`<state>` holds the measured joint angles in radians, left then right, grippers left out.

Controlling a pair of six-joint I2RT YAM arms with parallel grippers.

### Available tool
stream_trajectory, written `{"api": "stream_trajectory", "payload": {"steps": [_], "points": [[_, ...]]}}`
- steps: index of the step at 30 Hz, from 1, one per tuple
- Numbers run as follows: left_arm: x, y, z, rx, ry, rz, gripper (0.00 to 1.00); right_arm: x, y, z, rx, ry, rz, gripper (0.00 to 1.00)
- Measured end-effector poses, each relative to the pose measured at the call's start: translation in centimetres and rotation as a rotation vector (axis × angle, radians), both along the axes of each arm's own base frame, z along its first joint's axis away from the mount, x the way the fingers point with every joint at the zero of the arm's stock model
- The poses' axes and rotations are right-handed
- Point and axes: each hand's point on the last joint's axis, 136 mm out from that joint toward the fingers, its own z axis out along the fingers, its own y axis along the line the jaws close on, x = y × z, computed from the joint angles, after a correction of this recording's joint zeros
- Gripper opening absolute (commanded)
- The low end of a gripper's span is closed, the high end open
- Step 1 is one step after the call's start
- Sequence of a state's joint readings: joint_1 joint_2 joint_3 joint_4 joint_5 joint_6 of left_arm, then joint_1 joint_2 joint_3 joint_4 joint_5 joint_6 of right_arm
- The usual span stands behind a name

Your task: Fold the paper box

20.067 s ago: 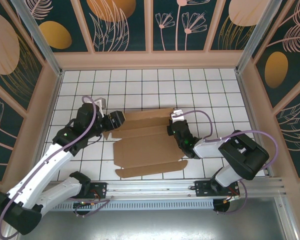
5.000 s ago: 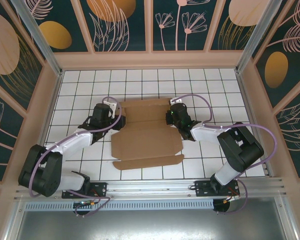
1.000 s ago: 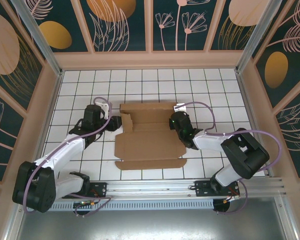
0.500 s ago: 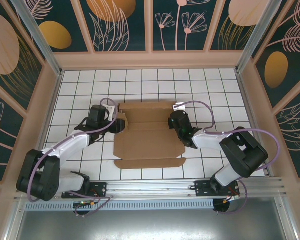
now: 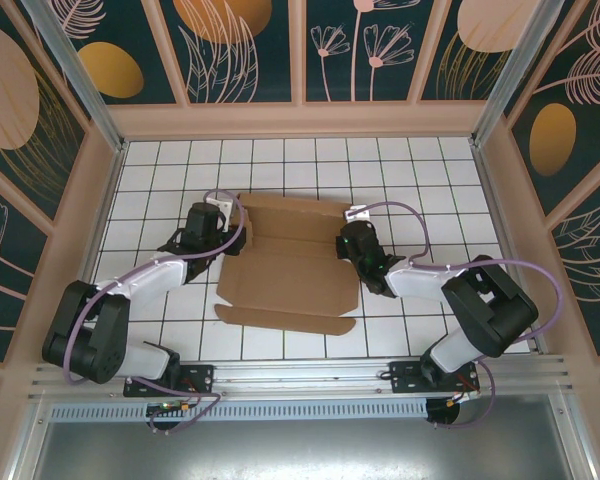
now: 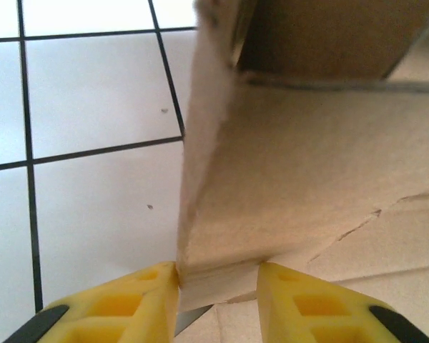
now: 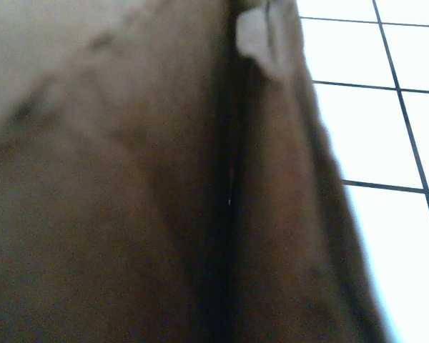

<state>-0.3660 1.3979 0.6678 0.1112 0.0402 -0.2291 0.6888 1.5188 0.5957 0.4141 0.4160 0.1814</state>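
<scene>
Presently — paper box (image 5: 290, 275) lying rightward of my left gripper (image 6: 216, 277), which is closing on its raised left flap; right gripper (image 5: 350, 241) closed opposite.

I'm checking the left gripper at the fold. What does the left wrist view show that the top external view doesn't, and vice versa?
Left wrist view: yellow fingers of the left gripper still apart at a raised flap of the paper box, close up. Top external view: the whole part-folded box, with the right gripper at its right edge. Both: brown cardboard on the white gridded table.
</scene>
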Motion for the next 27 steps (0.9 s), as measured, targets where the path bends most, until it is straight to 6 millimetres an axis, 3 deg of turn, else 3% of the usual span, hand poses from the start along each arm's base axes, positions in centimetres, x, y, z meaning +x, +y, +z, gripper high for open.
{"api": "stream_trajectory", "payload": {"steps": [6,10,14,21,27], "points": [[0.8,0.3,0.5,0.026,-0.050,0.046,0.20,-0.7,0.7,0.0,0.020,0.015,-0.001,0.00],[1.0,0.4,0.6,0.041,-0.074,0.071,0.45,-0.9,0.8,-0.1,0.027,0.019,-0.018,0.00],[0.3,1.1,0.8,0.053,-0.136,0.073,0.57,-1.1,0.5,-0.1,0.023,0.012,-0.018,0.00],[-0.1,0.5,3.0,0.067,-0.300,-0.026,0.60,-1.5,-1.2,0.0,0.054,0.008,0.033,0.00],[-0.4,-2.1,3.6,0.075,-0.355,-0.214,0.58,-2.1,-0.4,0.2,0.087,0.011,0.158,0.00]]}}
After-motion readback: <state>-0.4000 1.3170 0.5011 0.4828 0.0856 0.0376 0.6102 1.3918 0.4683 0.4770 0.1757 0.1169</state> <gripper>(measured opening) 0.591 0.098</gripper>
